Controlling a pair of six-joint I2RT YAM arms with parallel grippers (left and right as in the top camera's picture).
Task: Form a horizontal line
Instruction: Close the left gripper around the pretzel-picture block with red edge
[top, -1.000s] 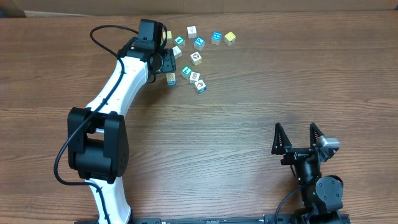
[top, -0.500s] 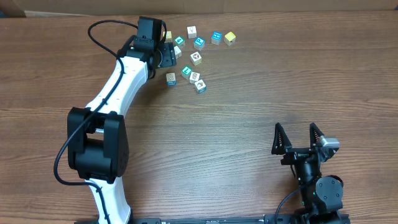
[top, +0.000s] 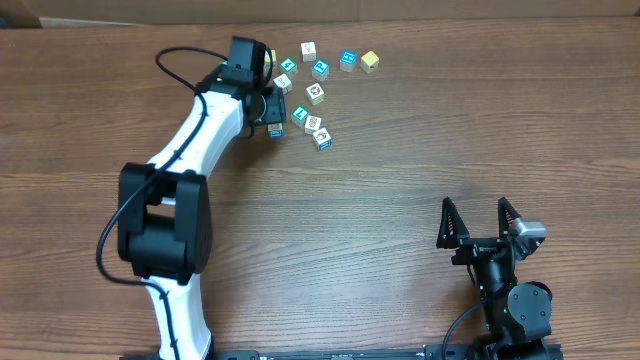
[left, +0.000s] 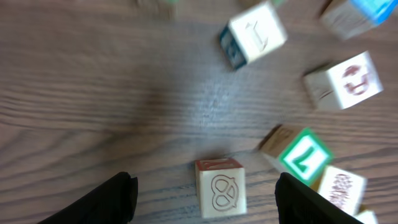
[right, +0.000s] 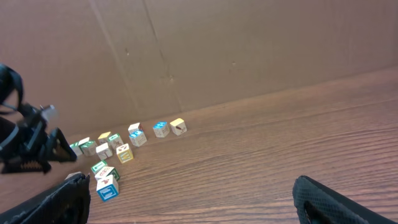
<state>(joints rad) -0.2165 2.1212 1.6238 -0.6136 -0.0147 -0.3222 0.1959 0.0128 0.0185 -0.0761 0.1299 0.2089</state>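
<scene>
Nearest the robot's side of the counter (top: 400, 200), the right claw (top: 475, 205) is parked by the near right edge with its jaws spread as wide as they go and nothing between them; it is well apart from every cube, so it looks out of the running for the coming move. The left arm (top: 200, 125) reaches away across the counter to the far side, and the left claw (top: 270, 112) hangs right over the near left edge of the cluster. In the left wrist view this claw (left: 205, 186) is partly open and holds nothing: its two dark fingertips (left: 118, 196) stand on either side of the pretzel cube (left: 219, 186), with bare wood showing on both sides, more on the left than on the right. The cube sits slightly right of centre between the jaws, and its flat sides roughly face them, so closing should need only a straight descent and perhaps a small shift to the right. Just beyond and to the right lies the green cube (left: 303, 154) with a white L-shaped mark, touching a tan cube (left: 277, 140); it is close enough that the right finger could catch it. Farther off, the remaining cubes (top: 316, 94) lie scattered in a loose arc, so no horizontal line is formed yet.
</scene>
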